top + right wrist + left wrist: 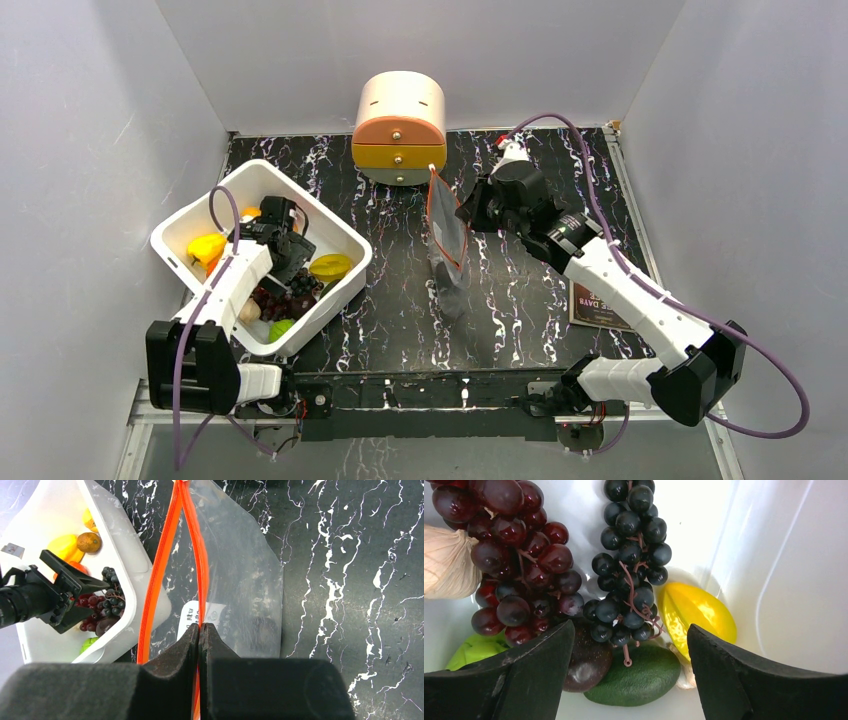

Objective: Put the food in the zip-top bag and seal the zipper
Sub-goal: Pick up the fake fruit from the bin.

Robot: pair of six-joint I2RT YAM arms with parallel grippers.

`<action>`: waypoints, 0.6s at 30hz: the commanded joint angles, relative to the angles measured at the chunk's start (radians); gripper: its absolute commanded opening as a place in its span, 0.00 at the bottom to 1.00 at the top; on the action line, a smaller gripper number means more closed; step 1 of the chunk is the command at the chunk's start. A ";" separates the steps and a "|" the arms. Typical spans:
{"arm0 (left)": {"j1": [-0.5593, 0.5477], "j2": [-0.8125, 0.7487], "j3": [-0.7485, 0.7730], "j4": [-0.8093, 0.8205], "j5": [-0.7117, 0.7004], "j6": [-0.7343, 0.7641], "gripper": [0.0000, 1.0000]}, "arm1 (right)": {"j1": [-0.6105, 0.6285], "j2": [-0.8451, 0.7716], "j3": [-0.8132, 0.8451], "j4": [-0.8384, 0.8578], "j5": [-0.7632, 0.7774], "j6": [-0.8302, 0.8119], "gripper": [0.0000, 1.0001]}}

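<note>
The food lies in a white tub (330, 225) at the left. In the left wrist view I see a dark grape bunch (631, 570), a red grape bunch (519, 555), a yellow piece (696, 612), a green piece (639, 675) and a dark purple piece (589, 662). My left gripper (630, 630) is open and empty, low over the dark grapes inside the tub (290, 262). My right gripper (200, 626) is shut on one side of the zipper (160, 570), holding the clear zip-top bag (240, 580) upright at mid-table (448, 240), its mouth open.
A garlic bulb (446, 565) and a lime-green piece (474, 647) also lie in the tub. A round orange-and-cream drawer unit (400, 125) stands at the back, just behind the bag. A dark printed card (595, 305) lies under the right arm. Grey walls close both sides.
</note>
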 commanded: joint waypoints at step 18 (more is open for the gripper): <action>0.048 0.127 -0.096 0.197 0.000 -0.007 0.83 | -0.002 -0.028 0.001 0.040 -0.042 0.015 0.00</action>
